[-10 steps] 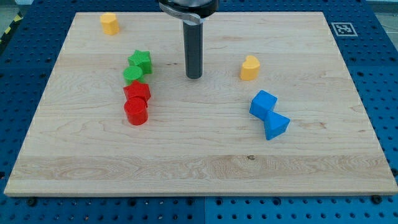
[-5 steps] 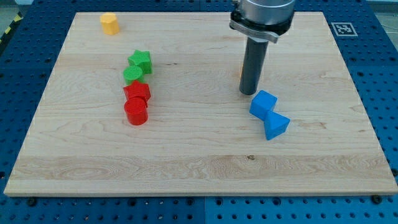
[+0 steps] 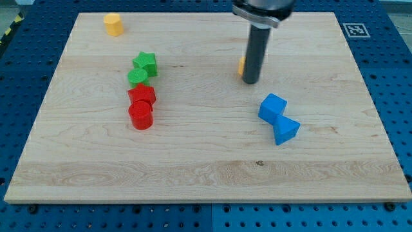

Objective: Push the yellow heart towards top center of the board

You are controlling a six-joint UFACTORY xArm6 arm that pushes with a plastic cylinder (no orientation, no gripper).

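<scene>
The yellow heart [image 3: 241, 66] is almost wholly hidden behind my rod; only a thin yellow sliver shows at the rod's left edge, right of the board's centre. My tip [image 3: 250, 82] rests on the board just below and in front of the heart, seemingly touching it. The board [image 3: 206, 161] is light wood.
A yellow block [image 3: 113, 24] stands at the top left. A green star [image 3: 146, 63] and another green block [image 3: 136, 78] sit above a red block [image 3: 142, 95] and a red cylinder [image 3: 140, 116] at the left. Two blue blocks [image 3: 273, 108] [image 3: 286, 130] lie below right of my tip.
My rod swung from the board's centre to the right, came in front of the yellow heart, then moved back and left; the heart has shifted slightly back and left with it.
</scene>
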